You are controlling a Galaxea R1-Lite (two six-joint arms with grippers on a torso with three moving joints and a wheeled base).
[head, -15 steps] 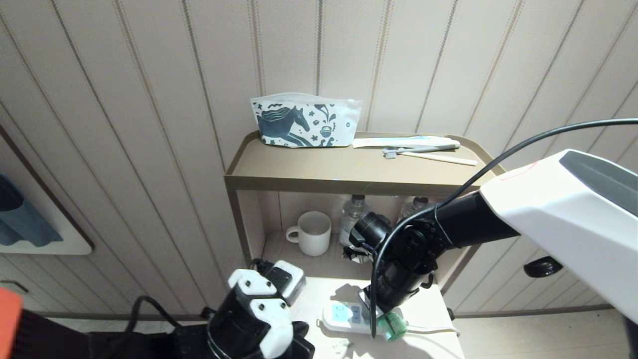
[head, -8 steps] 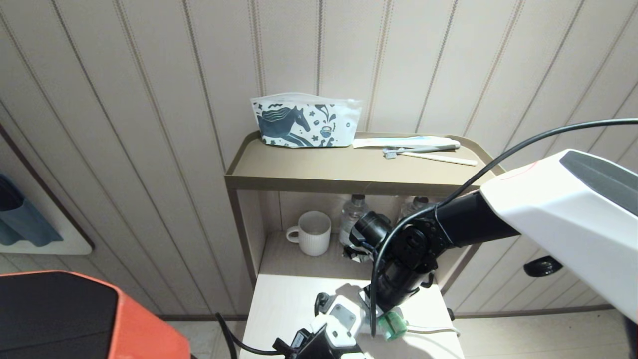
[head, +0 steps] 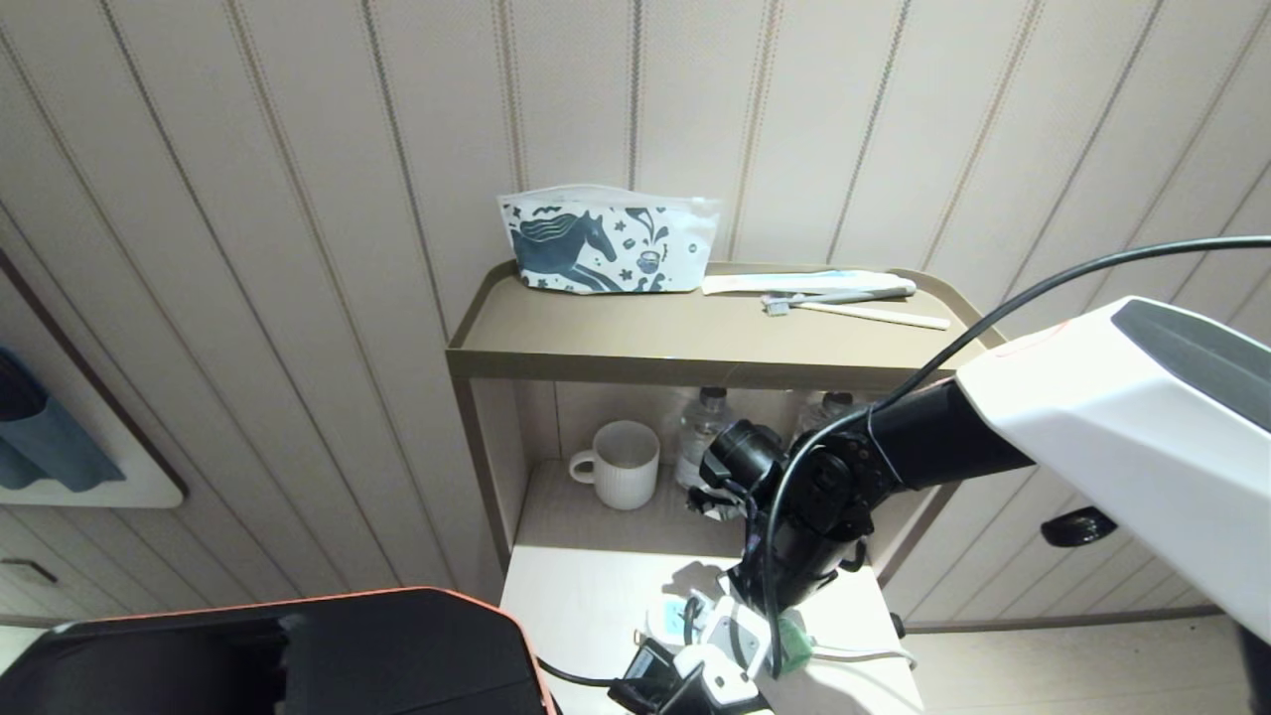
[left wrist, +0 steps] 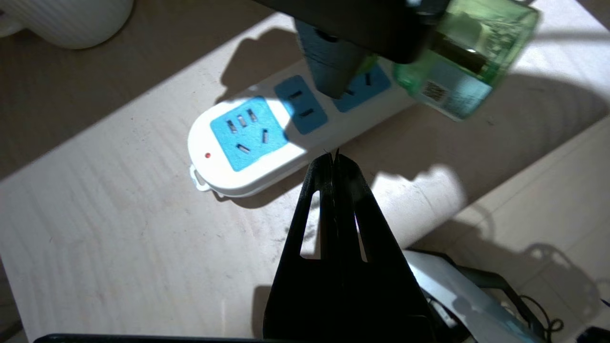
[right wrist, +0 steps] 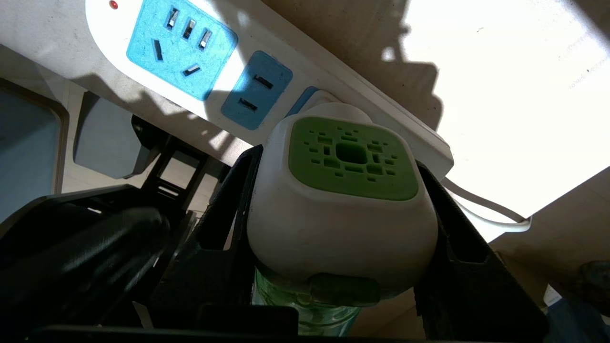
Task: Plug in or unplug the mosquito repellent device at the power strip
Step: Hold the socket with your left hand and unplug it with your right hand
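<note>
Two robot grippers meet at the near edge of a pale wooden counter. Nearest, the left gripper has its black fingers pressed together into one point, holding nothing. That point hovers just beside the near long edge of the power strip, close to it; whether it touches cannot be told. In the head view the left gripper sits low at the counter's front edge, with the left arm's dark orange-trimmed casing filling the lower left corner.

Next comes the power strip, a flat white oblong lying on the counter near the front edge. Its rounded end with a red light and its first two blue socket faces are uncovered. A white cord leaves its other end toward the counter's right edge.

At the third socket, the right gripper pinches the mosquito repellent device by the two sides of its white head. The green vented face points up, away from the strip, and the head meets the strip at that socket. Its green bottle sticks out past the strip.

Open counter lies left of the strip. Farther back, under a brown shelf, stand a white mug and clear bottles. On the shelf top, against the panelled wall, rest a horse-print pouch and a toothbrush.
</note>
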